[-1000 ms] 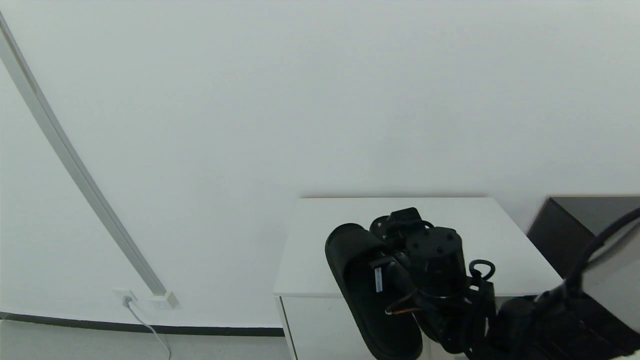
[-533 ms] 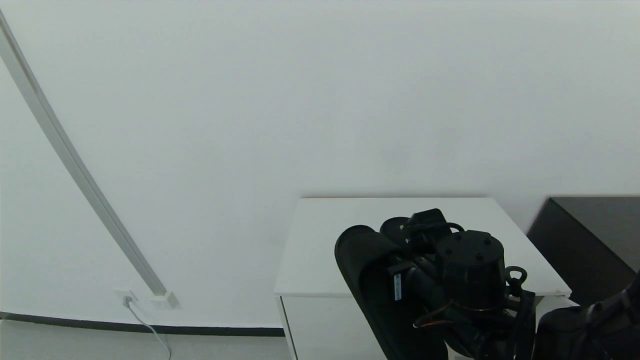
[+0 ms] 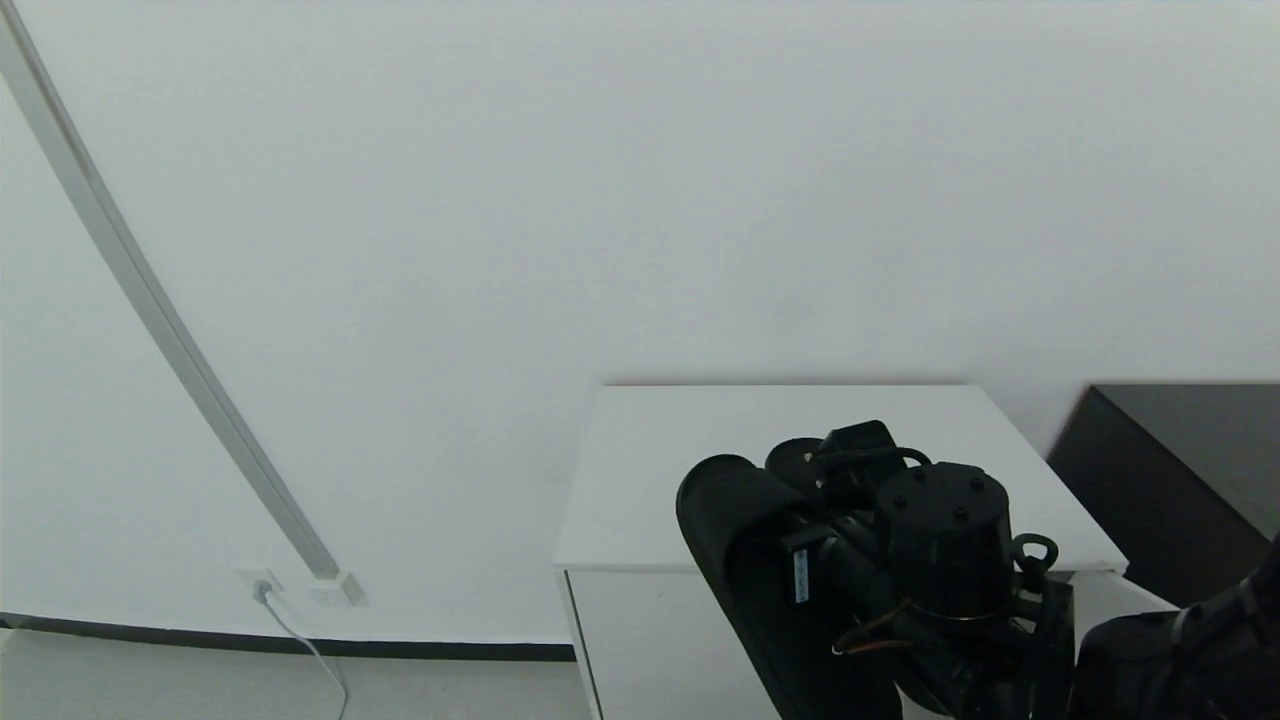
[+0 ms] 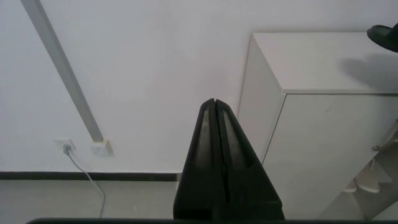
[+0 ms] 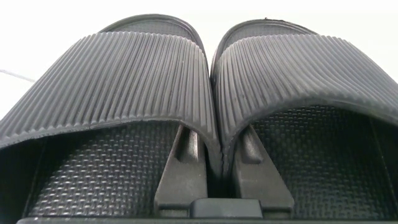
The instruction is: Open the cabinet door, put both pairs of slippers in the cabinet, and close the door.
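Observation:
A pair of black slippers [image 3: 745,560] hangs from my right gripper by the white cabinet [image 3: 690,450]. My right gripper [image 3: 815,550] is shut on them. In the right wrist view its fingers [image 5: 183,162] reach under the ribbed straps and pinch the inner sides of the black slippers [image 5: 143,74] together. My left gripper [image 4: 215,109] is shut on nothing, out to the left of the cabinet [image 4: 323,124]. One black slipper toe [image 4: 382,34] pokes over the cabinet top. Pale beige shapes [image 4: 373,177] show low at the cabinet front; what they are I cannot tell.
A dark piece of furniture [image 3: 1180,470] stands right of the cabinet. A grey conduit [image 3: 150,300] runs down the white wall to a socket with a cable [image 3: 262,590]. Bare floor lies left of the cabinet.
My right arm has carried the black slippers a little to the right. A pale object at the right edge has gone. The head camera has shifted slightly.

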Tool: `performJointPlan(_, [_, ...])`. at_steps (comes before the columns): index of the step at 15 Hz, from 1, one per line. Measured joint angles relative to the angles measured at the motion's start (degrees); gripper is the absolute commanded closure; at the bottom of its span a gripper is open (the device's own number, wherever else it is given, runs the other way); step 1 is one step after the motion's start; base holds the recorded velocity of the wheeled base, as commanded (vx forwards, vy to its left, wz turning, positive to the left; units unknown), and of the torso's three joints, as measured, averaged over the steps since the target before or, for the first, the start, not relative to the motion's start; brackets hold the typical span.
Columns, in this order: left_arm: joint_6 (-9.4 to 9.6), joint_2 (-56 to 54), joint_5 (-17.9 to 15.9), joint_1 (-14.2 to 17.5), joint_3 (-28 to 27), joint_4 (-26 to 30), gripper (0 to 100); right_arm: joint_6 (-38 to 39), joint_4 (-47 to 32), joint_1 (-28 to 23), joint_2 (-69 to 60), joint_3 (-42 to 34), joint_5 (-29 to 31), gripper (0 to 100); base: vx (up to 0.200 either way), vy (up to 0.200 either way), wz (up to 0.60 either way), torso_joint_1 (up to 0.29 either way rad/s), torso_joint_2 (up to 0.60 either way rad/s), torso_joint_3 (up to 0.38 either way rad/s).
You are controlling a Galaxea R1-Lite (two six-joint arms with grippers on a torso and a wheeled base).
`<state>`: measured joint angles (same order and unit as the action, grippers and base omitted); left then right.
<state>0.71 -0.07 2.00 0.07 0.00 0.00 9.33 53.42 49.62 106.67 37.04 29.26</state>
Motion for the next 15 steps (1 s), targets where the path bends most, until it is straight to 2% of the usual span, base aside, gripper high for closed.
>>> performJointPlan(6, [0.00, 0.00, -0.04, -0.05, 0.00, 0.00, 100, -0.02, -0.02, -0.04, 0.57, -0.30, 0.09, 100, -0.200, 0.000, 0.00, -0.002, 0.00, 0.005])
performJointPlan(15, [-0.35, 0.00, 0.05, -0.05, 0.00, 0.00, 100, 0.02, 2.55, -0.15, 2.01, -2.10, 0.07, 100, 0.000, 0.000, 0.00, 0.000, 0.00, 0.000])
